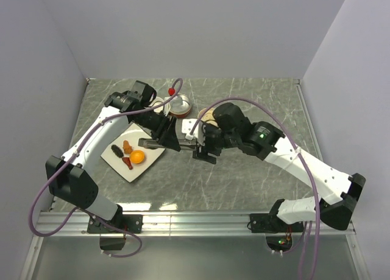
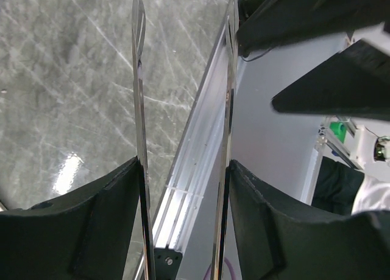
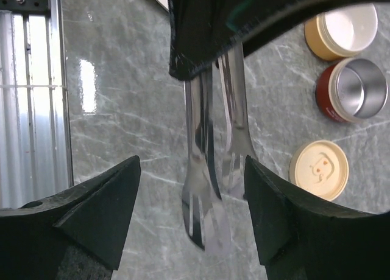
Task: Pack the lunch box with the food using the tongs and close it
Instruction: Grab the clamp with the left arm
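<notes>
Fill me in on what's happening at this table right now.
The left gripper is clamped on the silver tongs, holding them out toward the right arm. The right gripper has its fingers open on either side of the tong tips, not touching them. The food lies on the white plate. The cream tub and dark red tub stand open and empty, a cream lid beside them. Nothing is packed yet.

From above, the left arm and right arm hide most of the tongs; the left wrist view cuts off both tong ends.
</notes>
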`<state>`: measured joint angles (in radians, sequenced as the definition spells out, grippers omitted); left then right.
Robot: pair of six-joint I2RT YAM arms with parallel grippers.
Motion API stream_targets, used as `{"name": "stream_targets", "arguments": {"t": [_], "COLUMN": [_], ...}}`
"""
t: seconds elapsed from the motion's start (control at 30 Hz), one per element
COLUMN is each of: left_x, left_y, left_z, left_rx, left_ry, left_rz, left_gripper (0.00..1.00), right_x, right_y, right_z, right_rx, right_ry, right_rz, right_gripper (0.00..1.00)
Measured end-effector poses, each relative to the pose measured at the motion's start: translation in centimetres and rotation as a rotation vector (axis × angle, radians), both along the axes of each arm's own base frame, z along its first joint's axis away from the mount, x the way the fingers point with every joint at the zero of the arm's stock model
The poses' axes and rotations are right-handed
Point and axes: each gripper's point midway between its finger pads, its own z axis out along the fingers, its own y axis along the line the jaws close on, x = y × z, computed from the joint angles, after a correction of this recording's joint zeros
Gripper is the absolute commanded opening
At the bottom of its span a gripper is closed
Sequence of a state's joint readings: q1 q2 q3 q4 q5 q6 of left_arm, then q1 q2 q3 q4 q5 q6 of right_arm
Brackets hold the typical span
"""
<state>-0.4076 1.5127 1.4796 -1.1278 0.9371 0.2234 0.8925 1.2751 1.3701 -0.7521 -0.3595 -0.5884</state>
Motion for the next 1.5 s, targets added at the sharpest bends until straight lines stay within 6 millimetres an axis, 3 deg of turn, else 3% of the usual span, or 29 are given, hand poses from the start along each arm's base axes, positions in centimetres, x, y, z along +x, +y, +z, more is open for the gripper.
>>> {"name": "stream_targets", "arguments": {"t": [0.2, 0.5, 0.6, 0.8, 1.07, 1.17, 1.2, 1.3, 1.5], "left_x": [-0.5, -1.2, -1.6, -1.8, -1.8, -1.8, -1.9, -2.1, -1.5], "left_y": [-0.1, -0.2, -0.2, -0.1, -0.1, -0.1, -0.1, 0.0, 1.0], "left_z": [0.4, 0.7, 0.8, 0.9, 1.0, 1.0, 1.0, 0.9, 0.0], "left_rx": [-0.023, -0.051, -0.057, -0.069, -0.078, -0.079, -0.082, -0.076, -0.034], "left_ry": [0.024, 0.037, 0.044, 0.038, 0.029, 0.026, 0.028, 0.038, 0.034], "left_rz": [-0.013, -0.044, -0.059, -0.072, -0.082, -0.085, -0.087, -0.089, -0.045], "left_gripper": [0.61, 0.6, 0.6, 0.59, 0.59, 0.52, 0.51, 0.49, 0.49], "right_x": [-0.2, 0.3, 0.5, 0.5, 0.3, 0.3, 0.4, 0.7, 1.8], "right_y": [1.5, 1.8, 1.7, 1.7, 1.8, 1.8, 1.7, 1.6, 1.6], "right_z": [-1.2, -2.3, -2.3, -2.3, -2.4, -2.4, -2.4, -2.3, -0.7], "right_rx": [-0.053, -0.097, -0.102, -0.104, -0.106, -0.106, -0.107, -0.108, -0.086], "right_ry": [-0.019, -0.039, -0.045, -0.046, -0.044, -0.044, -0.046, -0.048, -0.07], "right_rz": [0.031, 0.025, 0.015, 0.016, 0.02, 0.02, 0.018, -0.011, -0.084], "right_gripper": [0.71, 0.43, 0.39, 0.33, 0.32, 0.36, 0.48, 0.69, 0.77]}}
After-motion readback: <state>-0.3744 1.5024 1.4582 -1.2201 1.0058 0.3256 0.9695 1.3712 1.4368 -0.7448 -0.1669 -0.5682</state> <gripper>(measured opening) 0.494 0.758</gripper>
